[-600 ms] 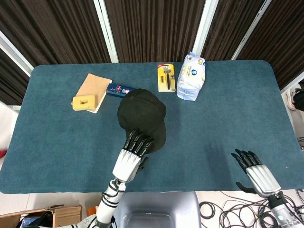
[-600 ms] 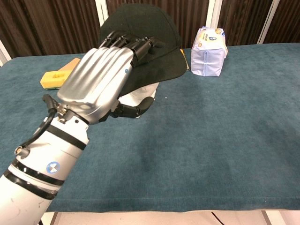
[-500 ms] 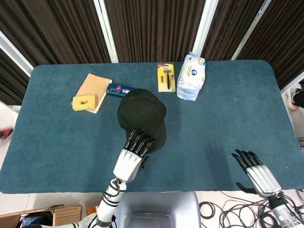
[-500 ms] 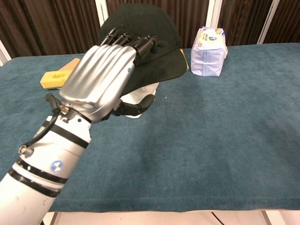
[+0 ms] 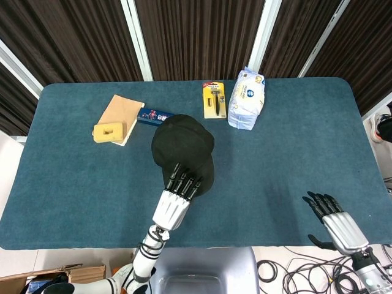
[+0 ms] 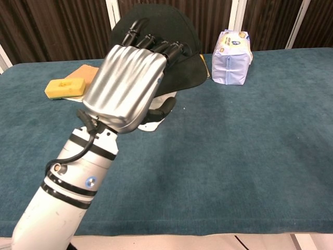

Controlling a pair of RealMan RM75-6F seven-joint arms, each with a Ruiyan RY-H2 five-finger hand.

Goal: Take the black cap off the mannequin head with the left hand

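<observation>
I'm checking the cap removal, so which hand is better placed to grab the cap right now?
Left. The left hand has its fingers over the brim of the cap, while the right hand rests far off at the table's near corner.

Left hand (image 5: 175,199) fingers (image 5: 181,181) over black cap (image 5: 182,148).

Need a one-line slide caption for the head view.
Left hand reaches its fingers over the brim of the black cap on the mannequin head; right hand rests open near the table edge.

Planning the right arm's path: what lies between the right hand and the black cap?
In the head view, only bare blue table cloth lies between the right hand and the black cap. The left hand reaches the cap from the other side.
</observation>
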